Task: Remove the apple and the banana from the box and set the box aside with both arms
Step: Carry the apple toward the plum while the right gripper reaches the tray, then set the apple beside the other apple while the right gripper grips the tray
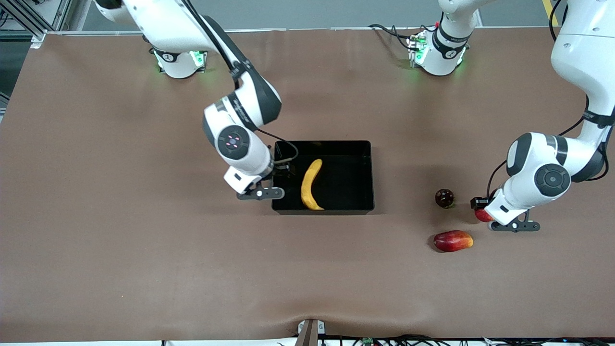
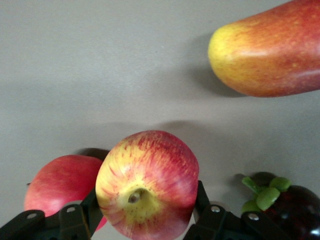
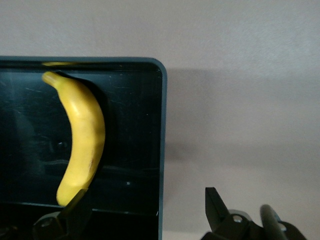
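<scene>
Left gripper (image 2: 145, 225) clamping the apple (image 2: 147, 185) between both fingers (lifted); right gripper (image 3: 145, 212) hanging spread, straddling the box (image 1: 370, 173) wall, banana (image 1: 311, 185) lying inside.

The banana (image 1: 311, 185) is plain yellow against the glossy black box (image 1: 358, 144). The apple (image 2: 147, 186) is red, streaked with yellow. At its 9 o'clock sits a plain red fruit (image 2: 60, 185). The mango-like fruit (image 1: 452, 240) fades from dark red to orange-yellow. The brown table (image 1: 120, 216) is unpatterned.
</scene>
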`<action>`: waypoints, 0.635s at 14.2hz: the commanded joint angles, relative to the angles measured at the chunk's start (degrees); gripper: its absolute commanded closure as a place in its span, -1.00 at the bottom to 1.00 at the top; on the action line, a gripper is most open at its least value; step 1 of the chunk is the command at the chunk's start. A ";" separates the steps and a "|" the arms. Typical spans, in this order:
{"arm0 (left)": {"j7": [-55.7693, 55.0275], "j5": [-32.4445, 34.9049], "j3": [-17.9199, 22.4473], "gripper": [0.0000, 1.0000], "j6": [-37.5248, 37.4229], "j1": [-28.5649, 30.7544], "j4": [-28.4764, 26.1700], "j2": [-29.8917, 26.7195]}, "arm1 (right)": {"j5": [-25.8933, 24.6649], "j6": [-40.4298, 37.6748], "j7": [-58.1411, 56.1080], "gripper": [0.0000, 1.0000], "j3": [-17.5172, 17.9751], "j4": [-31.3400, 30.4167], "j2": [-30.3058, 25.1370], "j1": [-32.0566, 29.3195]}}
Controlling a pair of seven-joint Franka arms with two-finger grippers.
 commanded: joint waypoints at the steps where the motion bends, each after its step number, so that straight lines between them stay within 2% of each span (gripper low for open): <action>1: -1.86 1.12 -0.74 1.00 0.11 -0.54 -0.35 -0.75 | -1.11 -0.57 0.15 -1.00 -0.74 -0.01 0.09 -0.11; 3: -1.95 1.12 -0.74 1.00 0.20 -1.24 -0.26 0.21 | -1.03 1.96 0.42 -1.00 -0.74 -0.46 1.66 0.07; 4: -1.95 1.12 -0.66 1.00 0.20 -1.25 -0.17 1.08 | -1.03 3.55 0.42 -0.84 -0.65 -0.98 2.19 0.42; 5: -1.86 1.21 -0.65 1.00 0.20 -1.25 -0.09 1.61 | -1.03 4.52 0.42 -0.06 -0.73 -1.42 2.54 1.21; 6: -1.86 1.30 -0.65 1.00 0.20 -1.25 -0.17 1.71 | -0.94 4.44 0.50 0.57 -0.65 -1.42 2.64 1.21; 7: -1.86 1.30 -0.57 1.00 0.20 -1.25 -0.17 1.97 | -0.94 4.01 0.50 1.00 -0.65 -1.42 2.55 0.78; 9: -1.77 1.30 -0.57 1.00 0.20 -1.33 -0.09 2.50 | -0.59 3.83 0.85 1.00 -0.65 -1.42 2.46 0.60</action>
